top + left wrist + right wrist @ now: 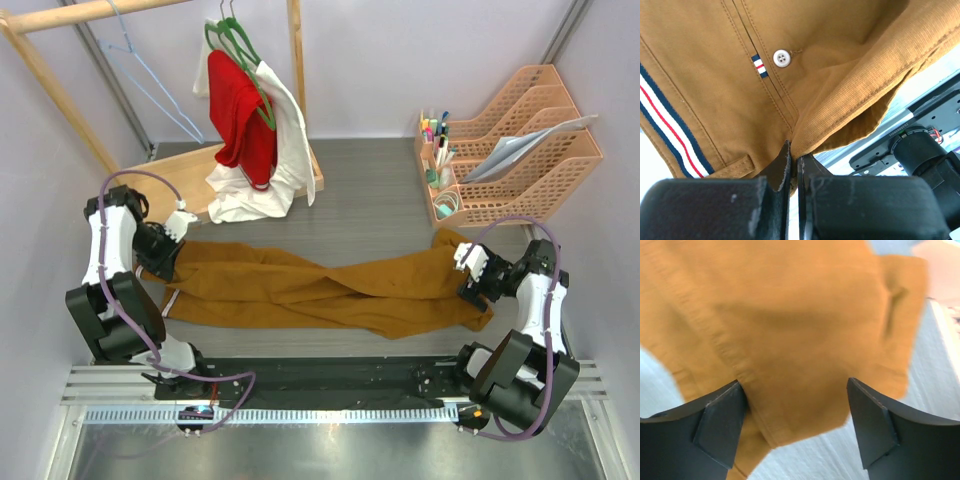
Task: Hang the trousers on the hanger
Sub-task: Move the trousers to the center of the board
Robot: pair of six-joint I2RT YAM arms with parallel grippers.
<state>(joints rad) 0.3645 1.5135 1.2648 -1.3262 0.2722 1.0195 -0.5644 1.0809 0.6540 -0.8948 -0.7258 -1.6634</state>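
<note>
Tightly, left gripper (793, 161) pinches trousers (300, 285) edge; right gripper (795, 392) gapes astride hem.

- The trousers (320, 290) lie lengthwise across the near part of the worktop (370, 190), waist to the left, leg ends to the right.
- The left tool (794, 159) sits at the waist end, cloth pinched between its fingers.
- The right tool (795, 385) is at the leg ends, its fingers standing either side of the cloth.
- Behind the waist end, at the back left, a rail (90, 12) carries the hanger (151, 70).
- Right of the hanger, two hung garments (250, 130) drape onto the rack's base board (195, 180).
- At the back right stand file trays (530, 140), a pen pot (438, 165) just left of them.
</note>
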